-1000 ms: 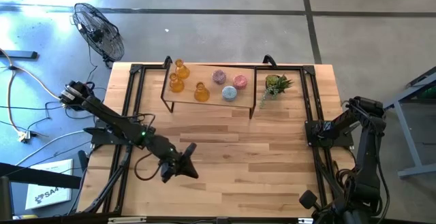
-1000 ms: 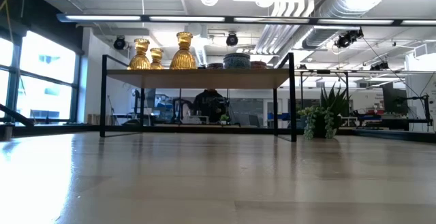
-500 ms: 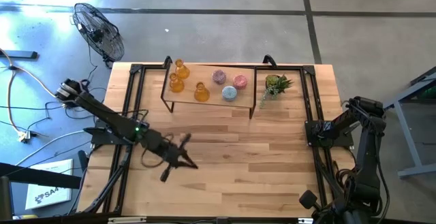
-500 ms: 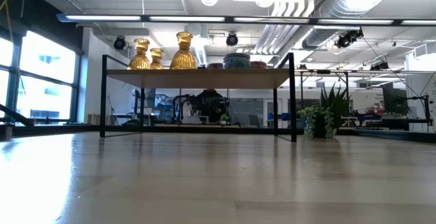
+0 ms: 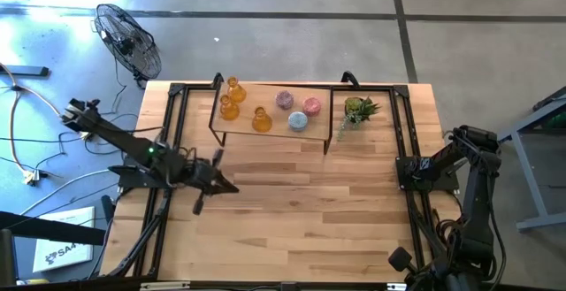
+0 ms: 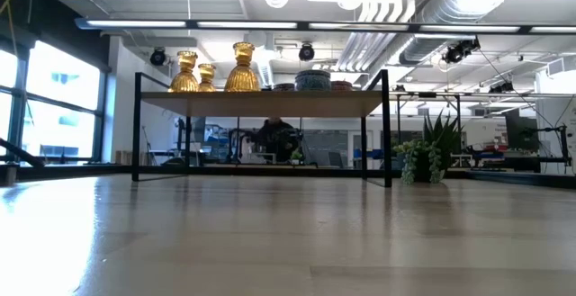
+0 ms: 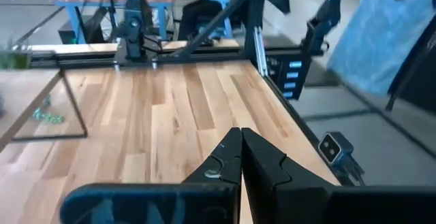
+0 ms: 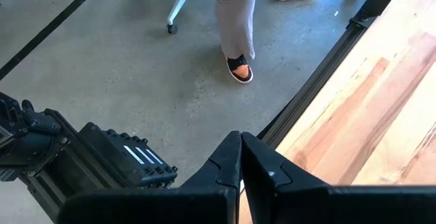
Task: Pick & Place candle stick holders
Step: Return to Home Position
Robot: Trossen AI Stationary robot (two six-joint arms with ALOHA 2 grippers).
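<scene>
Six glass candle stick holders stand on a small raised wooden shelf (image 5: 274,123) with a black frame at the table's far middle. Three are amber (image 5: 234,88) (image 5: 229,107) (image 5: 261,119), two pink (image 5: 285,100) (image 5: 312,105), one light blue (image 5: 298,120). In the low view the amber ones (image 6: 242,67) and the blue one (image 6: 312,80) show on the shelf top. My left gripper (image 5: 230,187) is shut and empty above the table's left half, near of the shelf. My right gripper (image 5: 414,174) is shut and empty at the table's right edge.
A spiky green potted plant (image 5: 358,110) stands on the table right of the shelf. Black rails (image 5: 168,132) run along the table's left and right sides. A person's legs (image 8: 235,20) show on the floor beyond the right edge. A fan (image 5: 128,39) stands on the floor, far left.
My left gripper has drawn back from the table's near edge toward the far edge and a little toward the left edge, staying shut. Part of that arm now shows at the top left of the low view.
</scene>
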